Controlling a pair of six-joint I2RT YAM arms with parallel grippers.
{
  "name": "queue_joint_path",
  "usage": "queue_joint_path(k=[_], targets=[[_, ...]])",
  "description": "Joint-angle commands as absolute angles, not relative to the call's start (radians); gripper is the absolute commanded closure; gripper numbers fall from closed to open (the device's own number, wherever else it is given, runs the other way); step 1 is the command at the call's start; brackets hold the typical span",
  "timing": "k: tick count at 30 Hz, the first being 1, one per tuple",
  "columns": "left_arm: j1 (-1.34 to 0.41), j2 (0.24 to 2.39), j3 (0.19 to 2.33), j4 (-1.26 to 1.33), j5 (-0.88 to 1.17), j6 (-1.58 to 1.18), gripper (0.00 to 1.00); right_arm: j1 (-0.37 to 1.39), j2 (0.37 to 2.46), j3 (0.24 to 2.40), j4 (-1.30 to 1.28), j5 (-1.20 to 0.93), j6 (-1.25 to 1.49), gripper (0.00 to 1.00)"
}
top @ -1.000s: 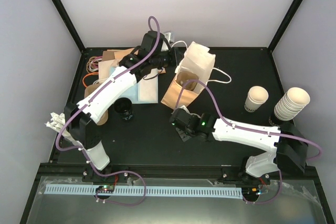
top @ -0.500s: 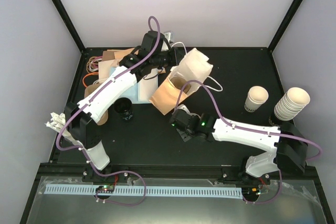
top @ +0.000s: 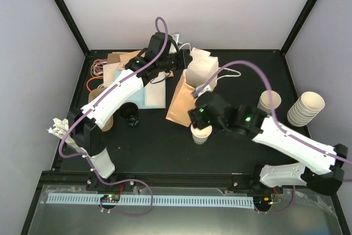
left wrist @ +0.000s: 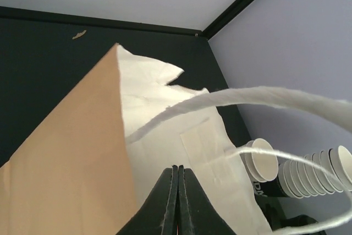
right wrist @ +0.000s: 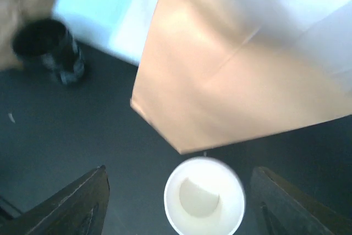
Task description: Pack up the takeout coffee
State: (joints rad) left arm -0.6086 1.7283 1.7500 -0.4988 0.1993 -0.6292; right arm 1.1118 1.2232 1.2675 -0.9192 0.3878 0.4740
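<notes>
A brown and white paper bag point(top: 184, 94) point(left wrist: 66, 136) point(right wrist: 231, 81) stands tilted mid-table. My left gripper point(top: 180, 63) point(left wrist: 177, 168) is shut at its top edge and appears to pinch the paper, with a white cord handle looping past. My right gripper point(top: 202, 116) point(right wrist: 180, 171) hangs open above a lidless white cup point(top: 201, 134) point(right wrist: 204, 205) that stands just in front of the bag, its fingers apart from the cup. An open black cup stands left of the bag, beside my left arm.
A single lidless cup point(top: 269, 103) point(left wrist: 263, 160) and a stack of cream cups point(top: 306, 108) point(left wrist: 313, 174) stand at the right. A pale blue sheet point(top: 154, 94), cardboard and cords point(top: 107, 67) lie at the back left. Crumpled paper point(top: 56, 126) sits at the left edge.
My right gripper has opened and risen, with the arm swinging right, leaving the lidless white cup standing before the bag. The bag tipped left, then swung back.
</notes>
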Motion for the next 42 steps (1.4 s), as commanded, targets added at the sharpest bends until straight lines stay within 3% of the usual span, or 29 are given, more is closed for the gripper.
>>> queue_joint_path(k=[1, 5, 10, 16, 22, 27, 31, 37, 42], targets=[[-0.604, 1.739, 1.787, -0.447, 0.220, -0.645, 0.99, 0.945, 1.170, 1.430, -1.029, 0.347, 0.509, 0.24], [-0.606, 1.747, 1.787, -0.429, 0.236, -0.663, 0.98, 0.693, 1.186, 1.530, -1.077, 0.183, 0.588, 0.13], [-0.606, 1.753, 1.790, -0.422, 0.232, -0.666, 0.98, 0.519, 1.261, 1.625, -1.142, 0.151, 0.659, 0.09], [-0.606, 1.759, 1.787, -0.428, 0.237, -0.661, 0.98, 0.368, 1.312, 1.594, -1.015, -0.052, 0.681, 0.12], [-0.607, 1.760, 1.788, -0.433, 0.240, -0.649, 0.98, 0.291, 1.399, 1.620, -0.938, -0.046, 0.699, 0.17], [-0.607, 1.763, 1.788, -0.437, 0.242, -0.644, 0.98, 0.249, 1.462, 1.653, -0.918, -0.074, 0.712, 0.30], [-0.607, 1.762, 1.789, -0.438, 0.242, -0.643, 0.99, 0.246, 1.493, 1.688, -0.928, -0.114, 0.700, 0.59], [-0.607, 1.764, 1.812, -0.442, 0.232, -0.626, 0.98, 0.245, 1.491, 1.740, -0.947, -0.147, 0.656, 0.94], [-0.604, 1.783, 1.847, -0.421, 0.222, -0.607, 0.99, 0.244, 1.496, 1.821, -0.989, -0.101, 0.624, 0.99]])
